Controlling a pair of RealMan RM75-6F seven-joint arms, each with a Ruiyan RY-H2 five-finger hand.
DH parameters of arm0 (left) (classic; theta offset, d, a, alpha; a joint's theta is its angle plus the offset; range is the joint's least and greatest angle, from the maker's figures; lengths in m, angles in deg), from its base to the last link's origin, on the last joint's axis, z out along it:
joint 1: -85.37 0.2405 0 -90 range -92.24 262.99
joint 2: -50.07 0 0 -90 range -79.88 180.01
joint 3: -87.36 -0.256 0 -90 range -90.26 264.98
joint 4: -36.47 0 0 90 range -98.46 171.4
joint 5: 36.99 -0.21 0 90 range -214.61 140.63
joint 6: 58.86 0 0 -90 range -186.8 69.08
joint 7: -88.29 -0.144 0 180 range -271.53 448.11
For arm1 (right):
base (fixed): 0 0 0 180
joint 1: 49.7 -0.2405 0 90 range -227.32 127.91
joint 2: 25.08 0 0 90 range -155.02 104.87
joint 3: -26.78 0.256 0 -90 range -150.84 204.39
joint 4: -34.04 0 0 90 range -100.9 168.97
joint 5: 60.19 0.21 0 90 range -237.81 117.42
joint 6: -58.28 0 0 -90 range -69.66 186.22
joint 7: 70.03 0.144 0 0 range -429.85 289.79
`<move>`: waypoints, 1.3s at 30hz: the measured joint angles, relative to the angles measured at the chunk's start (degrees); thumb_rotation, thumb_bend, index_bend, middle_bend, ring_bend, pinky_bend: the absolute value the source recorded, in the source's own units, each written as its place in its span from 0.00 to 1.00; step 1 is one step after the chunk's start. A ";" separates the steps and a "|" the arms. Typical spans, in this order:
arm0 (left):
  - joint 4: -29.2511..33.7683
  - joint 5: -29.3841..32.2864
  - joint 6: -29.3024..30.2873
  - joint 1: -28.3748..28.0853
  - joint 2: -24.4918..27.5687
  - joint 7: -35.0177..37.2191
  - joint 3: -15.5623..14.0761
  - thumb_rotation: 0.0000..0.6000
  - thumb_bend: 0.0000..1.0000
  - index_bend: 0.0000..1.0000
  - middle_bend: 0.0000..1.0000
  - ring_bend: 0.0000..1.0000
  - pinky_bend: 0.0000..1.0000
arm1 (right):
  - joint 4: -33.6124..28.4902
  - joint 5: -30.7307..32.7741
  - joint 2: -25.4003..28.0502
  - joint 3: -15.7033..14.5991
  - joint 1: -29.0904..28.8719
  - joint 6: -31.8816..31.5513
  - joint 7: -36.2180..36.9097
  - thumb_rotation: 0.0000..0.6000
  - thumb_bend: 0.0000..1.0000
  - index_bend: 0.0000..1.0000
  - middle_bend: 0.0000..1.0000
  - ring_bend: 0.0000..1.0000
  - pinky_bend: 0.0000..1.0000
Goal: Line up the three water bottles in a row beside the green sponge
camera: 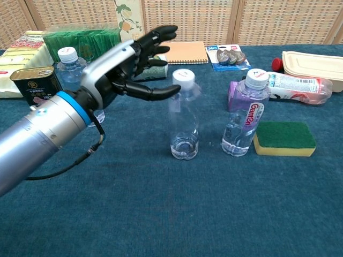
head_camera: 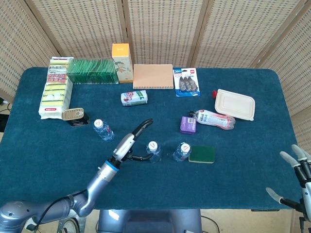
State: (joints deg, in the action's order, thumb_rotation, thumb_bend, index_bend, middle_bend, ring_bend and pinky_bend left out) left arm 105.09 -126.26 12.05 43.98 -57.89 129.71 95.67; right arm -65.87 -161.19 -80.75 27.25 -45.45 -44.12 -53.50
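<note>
A: How is the left hand [camera: 126, 65] being held?
B: Raised, fingers spread, nothing gripped, just left of the middle bottle [camera: 184, 115].
A: And the right hand [head_camera: 297, 179]?
B: It is being kept opened out at the surface [head_camera: 243, 174] edge.
</note>
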 measured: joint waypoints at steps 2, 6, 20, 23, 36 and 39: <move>1.77 -0.48 0.45 0.22 1.51 -0.02 -0.09 1.00 0.24 0.00 0.00 0.00 0.08 | -0.22 -0.37 -0.06 -0.10 0.01 -0.04 -0.41 1.00 0.00 0.15 0.03 0.00 0.00; 4.97 -0.77 0.01 -0.04 3.59 -0.76 0.12 1.00 0.24 0.00 0.00 0.00 0.08 | -0.44 -0.76 -0.09 -0.19 0.13 -0.38 -0.89 1.00 0.00 0.15 0.03 0.00 0.00; 18.40 -2.74 6.30 2.11 14.08 -3.75 2.48 1.00 0.15 0.00 0.00 0.00 0.04 | -0.35 -1.13 -0.11 -0.43 -0.08 -0.05 -0.77 1.00 0.00 0.15 0.03 0.00 0.00; 21.70 -2.77 7.13 2.97 17.86 -5.17 2.96 1.00 0.08 0.00 0.00 0.00 0.02 | -0.52 -1.45 -0.19 -0.57 -0.09 0.01 -1.24 1.00 0.00 0.15 0.03 0.00 0.00; 28.33 7.76 8.63 13.63 37.03 -4.38 3.17 1.00 0.03 0.00 0.00 0.00 0.01 | -1.27 -3.72 -0.13 -1.54 -0.32 0.39 -1.90 1.00 0.00 0.15 0.03 0.00 0.00; 24.45 9.28 5.75 14.23 36.56 -1.53 1.99 1.00 0.03 0.00 0.00 0.00 0.01 | -1.45 -4.48 -0.17 -1.88 -0.47 0.63 -2.25 1.00 0.00 0.15 0.03 0.00 0.00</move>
State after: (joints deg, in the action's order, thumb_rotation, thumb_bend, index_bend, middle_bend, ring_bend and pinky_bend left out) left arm 129.53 -116.98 17.80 58.21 -21.33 128.19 97.65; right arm -67.32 -165.67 -80.92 25.37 -45.92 -43.50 -55.75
